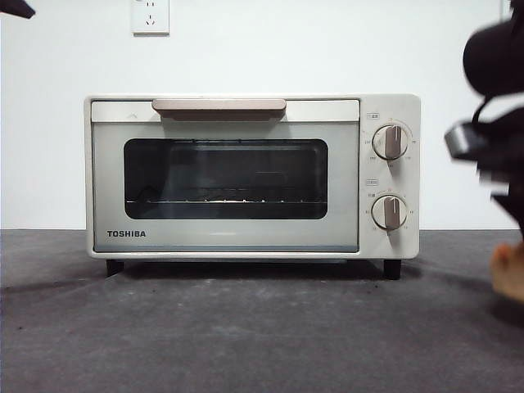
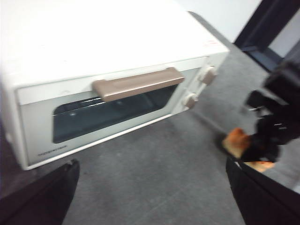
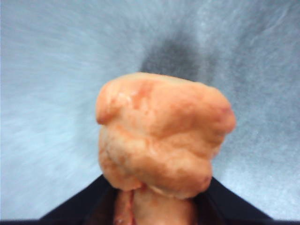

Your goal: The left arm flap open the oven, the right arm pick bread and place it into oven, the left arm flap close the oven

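Oven [image 1: 225,176] door shut, handle [image 1: 219,107] at 12 o'clock on the door, untouched. Left gripper [image 2: 150,187] spread wide & empty, hovering just in front; right gripper [image 2: 262,145] at 3 o'clock, looks clamped on bread [image 3: 161,136] tho jaws mostly hidden behind it. Risk: bread carried in before door's flapped down → bumps glass, or slips from a shallow pinch near one end.

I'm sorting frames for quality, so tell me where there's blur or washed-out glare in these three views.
Front view: the oven is sharp; the right arm at the edge is smeared by motion. Left wrist view: the oven's top is blown out white, and the whole frame is softly blurred, the bread included. Right wrist view: the bread is at lower centre, soft, and the table streaks outward behind it.
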